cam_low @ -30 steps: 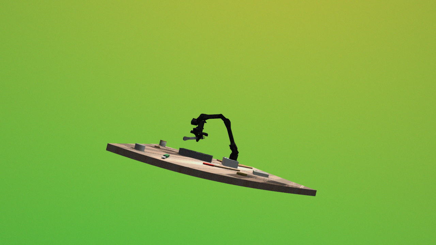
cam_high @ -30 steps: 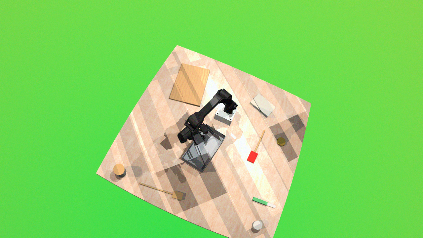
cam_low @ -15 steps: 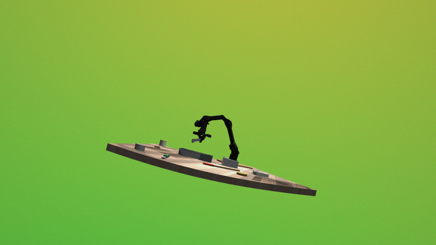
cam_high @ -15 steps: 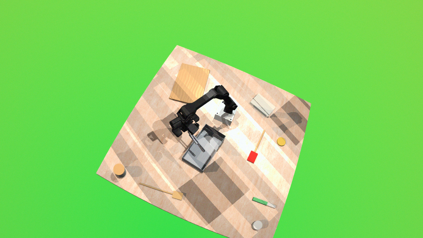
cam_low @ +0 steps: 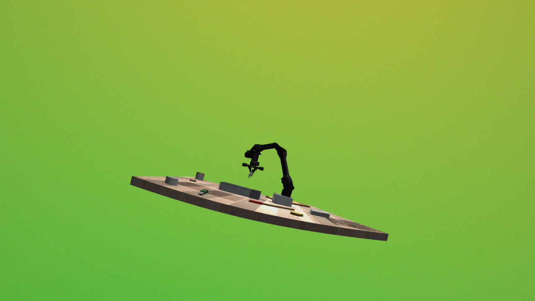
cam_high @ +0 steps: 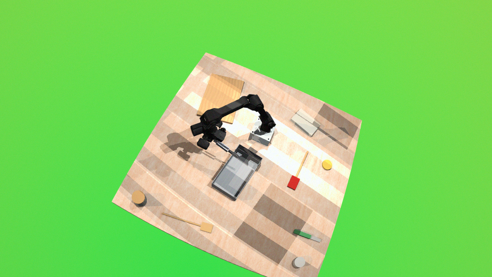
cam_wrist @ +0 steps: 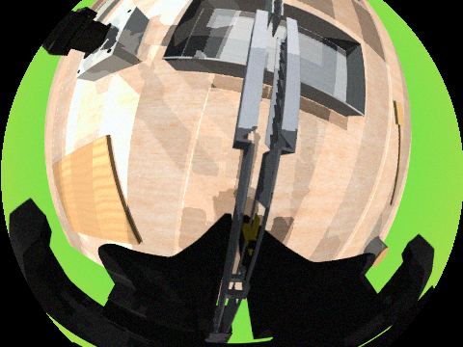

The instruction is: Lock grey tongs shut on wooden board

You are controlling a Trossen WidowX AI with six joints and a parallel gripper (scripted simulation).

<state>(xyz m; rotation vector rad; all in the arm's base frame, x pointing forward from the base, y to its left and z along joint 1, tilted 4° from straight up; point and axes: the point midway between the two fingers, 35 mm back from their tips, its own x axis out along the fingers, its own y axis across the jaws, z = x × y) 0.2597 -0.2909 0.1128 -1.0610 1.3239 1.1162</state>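
My gripper (cam_high: pixel 212 139) (cam_low: pixel 251 171) (cam_wrist: pixel 234 220) is shut on the grey tongs (cam_high: pixel 223 146) (cam_wrist: pixel 252 79) and holds them in the air. Their two arms are nearly parallel with a narrow gap in the wrist view, and the jaw ends reach over the roasting tin. Their exact tilt and the lock in the hinge cannot be made out. The roasting tin (cam_high: pixel 223 193) (cam_low: pixel 239 190) (cam_wrist: pixel 355 87) stands on the table below, beyond the gripper. The wooden board (cam_high: pixel 220 91) (cam_wrist: pixel 92 188) lies flat near the table's far left edge in the top view, partly behind the arm, with nothing seen on it.
The white robot base (cam_high: pixel 262 137) (cam_wrist: pixel 113 55) stands between the board and tin. A pale block (cam_high: pixel 304 124), a red spatula (cam_high: pixel 293 182) and a yellow disc (cam_high: pixel 327 164) lie right. A wooden spatula (cam_high: pixel 206 227), a round can (cam_high: pixel 138 197), a green-handled knife (cam_high: pixel 302 234) and a white cylinder (cam_high: pixel 299 262) are near the edges.
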